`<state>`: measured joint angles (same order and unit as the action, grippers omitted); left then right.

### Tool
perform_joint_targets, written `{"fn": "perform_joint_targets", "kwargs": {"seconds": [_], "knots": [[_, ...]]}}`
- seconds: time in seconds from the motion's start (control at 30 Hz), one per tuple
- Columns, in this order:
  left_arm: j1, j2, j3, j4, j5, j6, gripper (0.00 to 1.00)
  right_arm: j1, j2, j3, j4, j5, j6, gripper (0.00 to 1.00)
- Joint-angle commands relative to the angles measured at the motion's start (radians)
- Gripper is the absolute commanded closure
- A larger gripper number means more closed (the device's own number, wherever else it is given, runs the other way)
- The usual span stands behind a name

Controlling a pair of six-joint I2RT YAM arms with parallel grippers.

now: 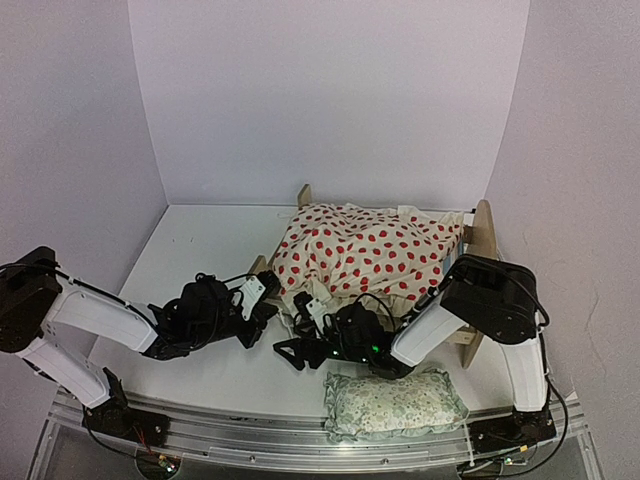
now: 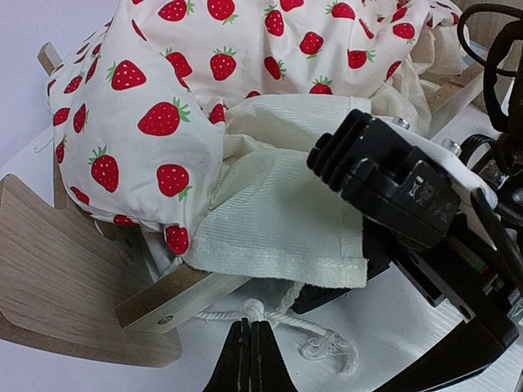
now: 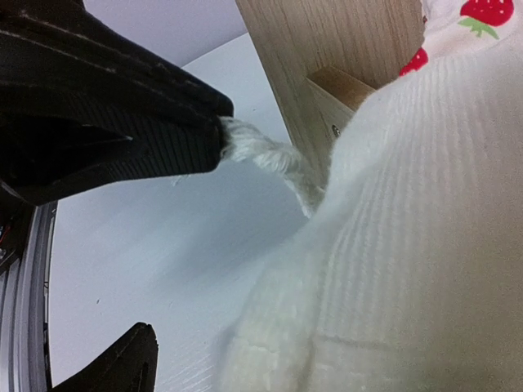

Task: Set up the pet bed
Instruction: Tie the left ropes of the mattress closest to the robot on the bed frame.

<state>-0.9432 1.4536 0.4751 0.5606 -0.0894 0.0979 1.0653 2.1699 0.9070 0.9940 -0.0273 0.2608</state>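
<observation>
We find the left pincer [image 2: 252, 328] pressed together, with a white cord caught in its tips. Just ahead of its tips the cord [image 2: 282, 317] is knotted. Beyond the cord stands the pet bed [image 2: 73, 261], with its wooden end panel ahead and to the left. A strawberry-print cushion [image 2: 163, 106] is heaped over the frame. The right pincer [image 3: 184, 237] is spread wide and grips nothing, while the left pincer's tip holds the frayed white cord. The bed's wood rises just past that tip, with cream fabric (ribbed) to the right. Behind the right pincer, beside its arm, lies a green floral pillow [image 1: 395, 400].
</observation>
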Motion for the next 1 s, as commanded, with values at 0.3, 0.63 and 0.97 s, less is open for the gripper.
{"fn": "perform_joint_targets", "kwargs": {"seconds": [0.3, 0.63, 0.97], "knots": [[0.007, -0.051, -0.01, 0.037, 0.017, -0.003, 1.0, -0.009, 0.022, 0.051, 0.086, 0.018, -0.02, 0.18], [0.007, -0.091, -0.006, 0.004, 0.021, -0.004, 1.0, -0.01, 0.05, 0.025, 0.136, 0.173, 0.023, 0.17], [0.007, -0.078, -0.002, 0.002, 0.026, -0.015, 1.0, -0.024, 0.093, 0.058, 0.203, 0.15, 0.031, 0.17]]}}
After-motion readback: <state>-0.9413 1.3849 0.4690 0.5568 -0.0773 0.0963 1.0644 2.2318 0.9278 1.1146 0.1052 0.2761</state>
